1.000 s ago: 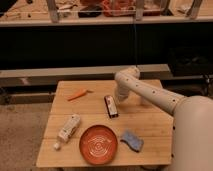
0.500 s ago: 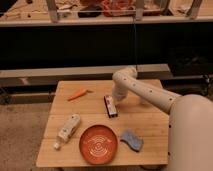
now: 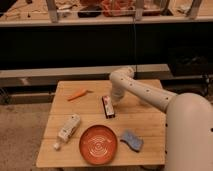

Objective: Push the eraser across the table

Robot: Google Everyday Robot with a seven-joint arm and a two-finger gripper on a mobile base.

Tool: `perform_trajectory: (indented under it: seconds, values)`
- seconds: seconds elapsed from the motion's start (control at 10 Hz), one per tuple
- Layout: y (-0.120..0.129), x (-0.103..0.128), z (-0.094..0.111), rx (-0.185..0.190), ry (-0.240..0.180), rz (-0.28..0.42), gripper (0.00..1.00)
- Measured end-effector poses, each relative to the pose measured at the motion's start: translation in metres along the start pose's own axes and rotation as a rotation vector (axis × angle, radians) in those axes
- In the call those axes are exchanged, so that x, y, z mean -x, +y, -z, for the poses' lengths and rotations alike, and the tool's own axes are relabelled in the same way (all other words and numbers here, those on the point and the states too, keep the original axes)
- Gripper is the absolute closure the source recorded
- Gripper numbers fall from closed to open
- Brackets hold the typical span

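Camera view. The gripper [image 3: 113, 101] is seen lowered to the far end of the eraser [image 3: 108, 107], touching it or very nearly; a second ago it stood slightly higher and more to the right. The eraser itself appears barely shifted, lying near the middle of the table [image 3: 145, 122], long axis pointing toward the camera. The push is judged as just starting (contact made, travel still to come). Fingers are taken as closed, nothing held between them.

Hard to read: fingertips are blurred beside the eraser's right long side, so exact contact cannot be confirmed. The arm's base is cut off at the right edge. Table's near edge is just in frame.
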Motion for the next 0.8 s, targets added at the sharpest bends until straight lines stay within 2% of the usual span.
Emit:
perform_trajectory:
  seconds: [0.8]
  values:
    - [-0.006, 0.037, -0.001, 0.031, 0.011, 0.082, 1.0]
